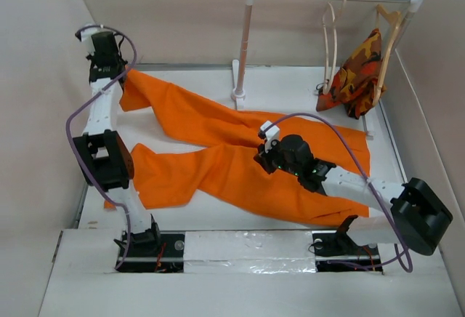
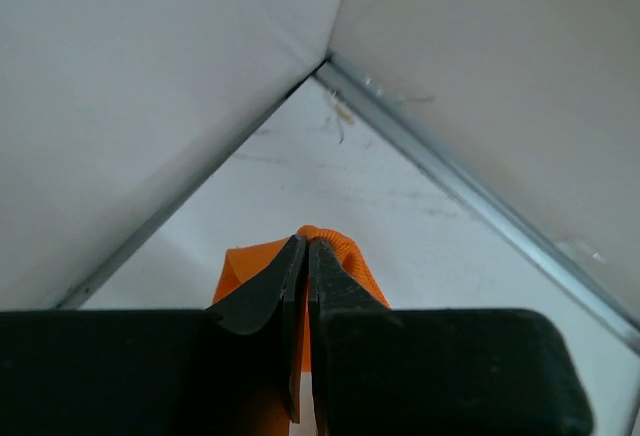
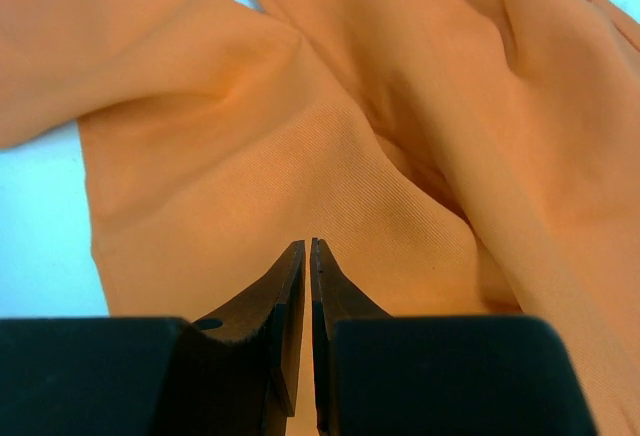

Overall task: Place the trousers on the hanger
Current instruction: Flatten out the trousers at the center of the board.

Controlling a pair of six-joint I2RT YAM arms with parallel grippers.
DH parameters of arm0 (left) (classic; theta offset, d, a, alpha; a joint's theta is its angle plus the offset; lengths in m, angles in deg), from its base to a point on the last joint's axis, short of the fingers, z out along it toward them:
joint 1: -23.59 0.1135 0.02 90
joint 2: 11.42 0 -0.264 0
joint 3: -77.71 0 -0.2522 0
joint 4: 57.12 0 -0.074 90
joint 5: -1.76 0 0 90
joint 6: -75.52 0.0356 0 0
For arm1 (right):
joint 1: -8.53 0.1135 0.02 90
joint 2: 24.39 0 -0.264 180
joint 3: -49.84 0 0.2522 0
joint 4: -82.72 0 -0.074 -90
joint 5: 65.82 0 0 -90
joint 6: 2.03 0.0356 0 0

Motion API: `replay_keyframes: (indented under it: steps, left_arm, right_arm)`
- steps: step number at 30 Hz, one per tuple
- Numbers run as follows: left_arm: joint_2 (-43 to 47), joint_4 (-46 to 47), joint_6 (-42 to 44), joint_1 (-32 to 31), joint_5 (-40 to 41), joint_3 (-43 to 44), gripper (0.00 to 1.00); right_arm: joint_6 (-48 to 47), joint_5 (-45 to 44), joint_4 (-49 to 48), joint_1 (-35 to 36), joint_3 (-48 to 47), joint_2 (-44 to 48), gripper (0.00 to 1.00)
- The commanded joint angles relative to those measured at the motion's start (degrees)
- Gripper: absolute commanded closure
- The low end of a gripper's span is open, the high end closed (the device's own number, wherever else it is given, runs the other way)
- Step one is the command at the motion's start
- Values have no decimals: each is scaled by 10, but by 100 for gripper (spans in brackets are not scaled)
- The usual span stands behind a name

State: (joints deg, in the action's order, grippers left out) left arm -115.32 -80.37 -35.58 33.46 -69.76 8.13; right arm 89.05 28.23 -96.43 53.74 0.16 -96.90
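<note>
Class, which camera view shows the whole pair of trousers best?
The top external view: the trousers lie spread out, both legs visible. Left wrist shows only a pinched orange edge; right wrist only a close patch.

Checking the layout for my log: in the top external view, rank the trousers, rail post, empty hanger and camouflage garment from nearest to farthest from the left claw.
1. Trousers, leg end pinched in the left claw.
2. Rail post, middle back.
3. Empty hanger, on the rail, right.
4. Camouflage garment, far right.
</note>
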Motion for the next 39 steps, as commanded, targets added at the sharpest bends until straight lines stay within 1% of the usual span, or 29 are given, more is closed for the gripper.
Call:
replay_keyframes:
  steps: [1,2,4,6,7,8,10,11,12,14,17,19,22,24,25,26,28,29,33,36,37,39]
  left_arm:
    - [-46,-15,41,6,5,140,100]
    - [-82,-32,47,6,8,199,100]
    - [-100,-52,54,6,28,224,100]
    - [-87,-33,62,6,34,189,100]
    - [-76,-5,62,6,42,168,100]
    - [-49,6,61,6,46,130,100]
    - [-22,24,60,6,67,101,100]
    - [7,27,62,1,73,73,100]
    - [7,32,66,-5,81,73,100]
    - [71,54,73,-13,122,4,100]
    - [107,68,79,-19,139,-41,100]
    - [104,55,78,-19,152,-41,100]
    - [83,25,82,-19,167,-18,100]
    - [44,8,91,-19,176,24,100]
    - [28,-16,93,-19,183,42,100]
    - [-9,-31,97,-19,186,88,100]
    - [-47,-66,105,-19,192,132,100]
    - [-83,-73,108,-19,196,172,100]
    - [-153,-67,143,-24,217,228,100]
    - [-206,-61,150,-29,226,274,89]
    - [-218,-61,150,-29,226,284,83]
    - [-245,-63,150,-35,225,310,75]
  right_arm:
    - [-5,-21,-19,7,-19,-15,88]
    - [-5,-23,-18,7,-20,-18,88]
    - [-5,-33,-14,7,-22,-20,88]
    - [-5,-38,-13,7,-21,-23,88]
    - [-5,-38,-13,7,-21,-23,88]
    - [-5,-38,-14,7,-21,-25,88]
    - [-5,-38,-16,7,-21,-25,88]
    - [-6,-36,-17,7,-22,-23,88]
    - [-5,-34,-15,7,-23,-21,88]
    - [-5,-34,-14,7,-21,-14,88]
    - [-4,-33,-17,7,-12,8,88]
    - [0,-32,-19,1,-4,26,88]
    - [2,-36,-18,1,6,51,88]
    - [4,-40,-18,1,9,62,88]
    - [5,-57,-18,1,11,67,88]
    - [6,-58,-18,1,14,74,88]
    - [5,-60,-19,1,15,78,88]
    - [5,-61,-18,1,15,78,88]
    - [3,-72,-15,-4,13,76,88]
    - [3,-77,-13,-4,14,70,88]
    - [3,-79,-15,-4,13,69,88]
    - [3,-87,-14,-4,13,64,93]
